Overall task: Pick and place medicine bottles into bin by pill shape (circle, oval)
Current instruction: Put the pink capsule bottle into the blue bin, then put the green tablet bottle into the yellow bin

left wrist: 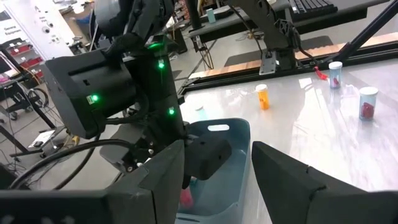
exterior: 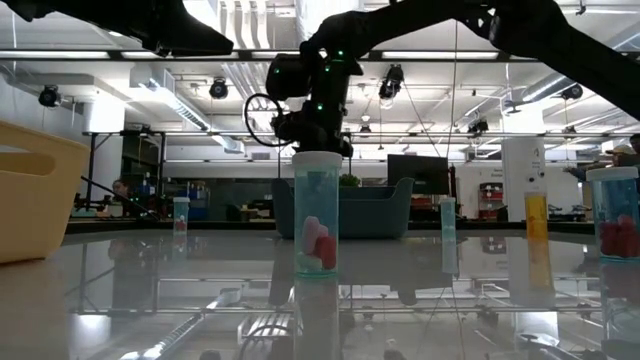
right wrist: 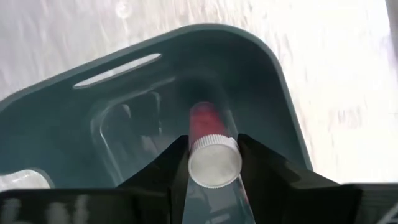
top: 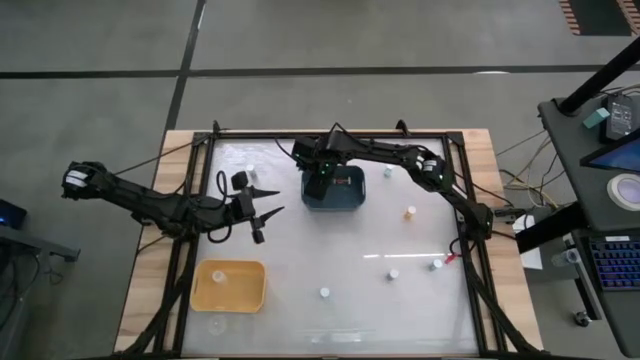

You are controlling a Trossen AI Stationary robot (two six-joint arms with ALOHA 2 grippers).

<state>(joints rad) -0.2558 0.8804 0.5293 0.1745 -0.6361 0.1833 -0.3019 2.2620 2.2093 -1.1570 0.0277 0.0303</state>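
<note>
Right gripper (right wrist: 214, 163) clamped on a medicine bottle (right wrist: 211, 146) with red pills, white cap toward the wrist camera, poised over the blue bin (right wrist: 273, 87). Beyond it, another bottle already lies in the bin (only partly visible). Risk: released while tilted, the bottle could catch the bin wall and roll out. Left gripper (top: 262, 215), fingers apart, waits nearby above the table; yellow bin (top: 230, 285) farther off.

Dark blue-grey bin (top: 350, 196); inside it, a clear bottle (right wrist: 213, 155) with white cap and red pills. Beside the bin, an amber-orange bottle (top: 410, 212). Farther off, a yellow bin (top: 229, 285).
</note>
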